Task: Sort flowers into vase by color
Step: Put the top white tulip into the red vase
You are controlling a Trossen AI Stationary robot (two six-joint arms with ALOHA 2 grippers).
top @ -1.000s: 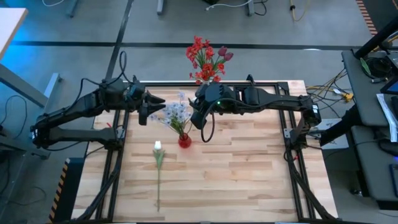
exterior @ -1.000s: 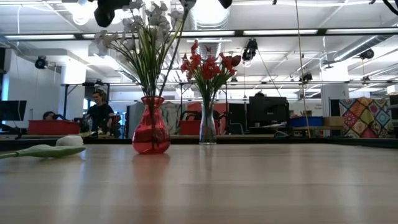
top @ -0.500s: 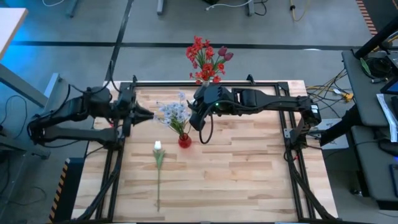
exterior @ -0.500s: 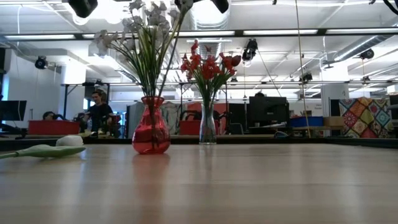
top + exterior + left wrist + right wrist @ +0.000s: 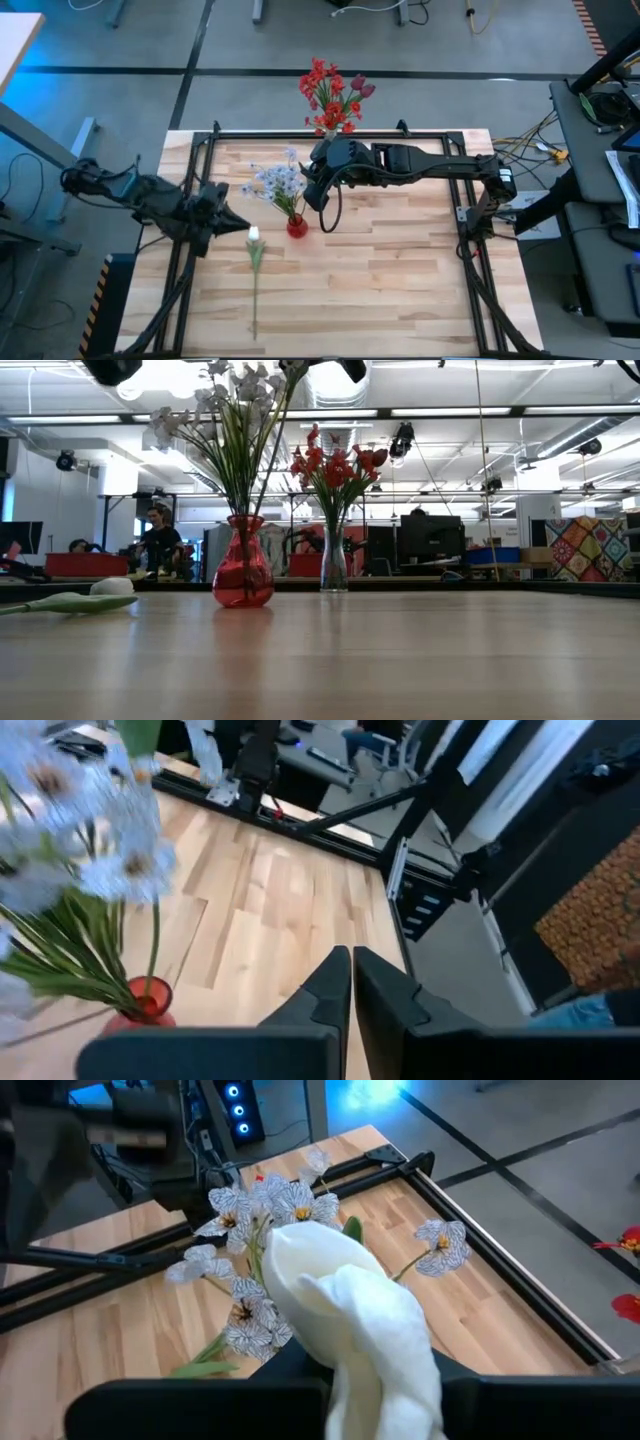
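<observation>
White bud held over the red vase

My right gripper (image 5: pixel 318 192) is clamped on a white flower (image 5: pixel 350 1320) just above the red vase (image 5: pixel 297 226); stem hangs toward its mouth. Left gripper (image 5: pixel 232 226), closed and empty, is moving beside the loose tulip.

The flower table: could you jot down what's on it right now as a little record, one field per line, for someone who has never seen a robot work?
Table: pale wood table inside a dark frame
Red vase: red vase near the middle, holding pale blue-white flowers
Clear vase: clear vase at the far edge, holding red flowers and a maroon bud
Loose flower: white tulip lying flat near the red vase
Left gripper: left gripper shut, empty, beside the tulip's bud
Right gripper: right gripper shut on a white bud, above the red vase's bouquet
</observation>
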